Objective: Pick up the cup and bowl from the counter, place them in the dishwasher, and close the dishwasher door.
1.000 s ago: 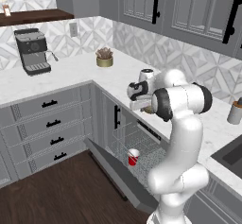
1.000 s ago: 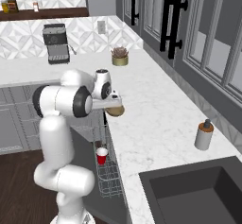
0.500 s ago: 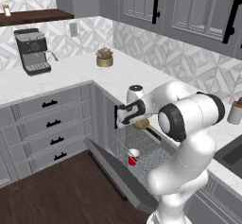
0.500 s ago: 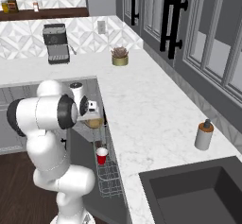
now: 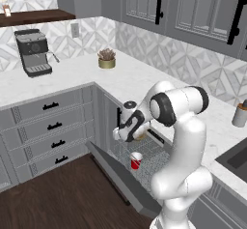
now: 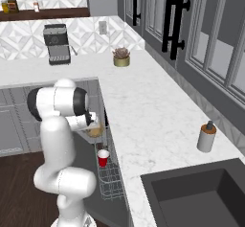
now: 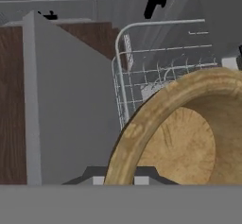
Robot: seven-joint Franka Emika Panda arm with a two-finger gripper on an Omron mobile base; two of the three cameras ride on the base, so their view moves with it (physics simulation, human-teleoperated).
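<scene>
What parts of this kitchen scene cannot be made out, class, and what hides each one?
- The hand's finger tips: hand view, covered by the tan wooden bowl.
- The bowl's right side: hand view, cut by the frame edge.
- The white wire rack's near part: hand view, behind the bowl.
- The small red cup's base: right base view, too small.

An espresso machine (image 5: 33, 52) stands at the worktop's back left edge beneath a wooden shelf (image 5: 36, 16); a potted plant (image 5: 106, 59) sits in the back corner, a soap dispenser (image 6: 206, 137) beside the dark sink (image 6: 201, 195).
</scene>
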